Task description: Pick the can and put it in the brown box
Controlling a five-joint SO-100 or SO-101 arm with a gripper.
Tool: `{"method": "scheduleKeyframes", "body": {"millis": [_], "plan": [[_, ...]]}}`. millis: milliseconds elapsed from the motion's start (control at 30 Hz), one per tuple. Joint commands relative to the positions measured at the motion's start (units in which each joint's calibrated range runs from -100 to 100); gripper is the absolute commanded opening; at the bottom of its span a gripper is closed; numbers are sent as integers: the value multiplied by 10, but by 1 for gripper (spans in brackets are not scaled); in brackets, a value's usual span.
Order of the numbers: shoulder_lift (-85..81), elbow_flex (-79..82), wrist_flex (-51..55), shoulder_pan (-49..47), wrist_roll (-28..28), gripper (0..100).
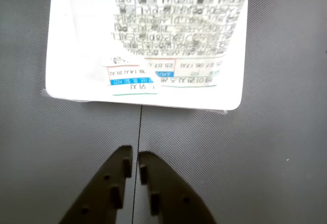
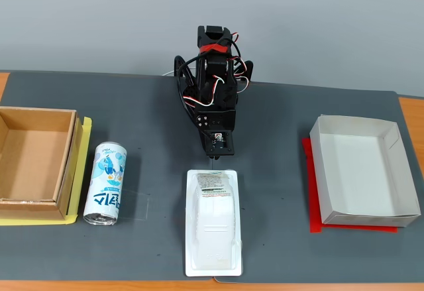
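Observation:
The can (image 2: 106, 183), white with a light-blue cartoon figure and blue lettering, lies on its side on the dark mat, just right of the brown box (image 2: 69, 162) in the fixed view. That cardboard box holds nothing. My gripper (image 2: 213, 160) hangs at mid-table, well to the right of the can, with its tips near the far end of a white blister package. In the wrist view my gripper (image 1: 133, 155) is shut with nothing between its dark fingers, and neither the can nor the brown box shows there.
The white blister package (image 2: 213, 221) (image 1: 148, 40) with a printed label lies in front of the gripper. A white paper box (image 2: 361, 172) stands on a red sheet at the right. Yellow paper lies under the brown box.

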Motion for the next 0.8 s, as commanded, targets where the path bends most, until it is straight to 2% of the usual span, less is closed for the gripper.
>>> {"method": "scheduleKeyframes", "body": {"millis": [0,767], "plan": [[-1,-32,-2,-3,0,2],[4,-43,-3,0,3,1]]}}
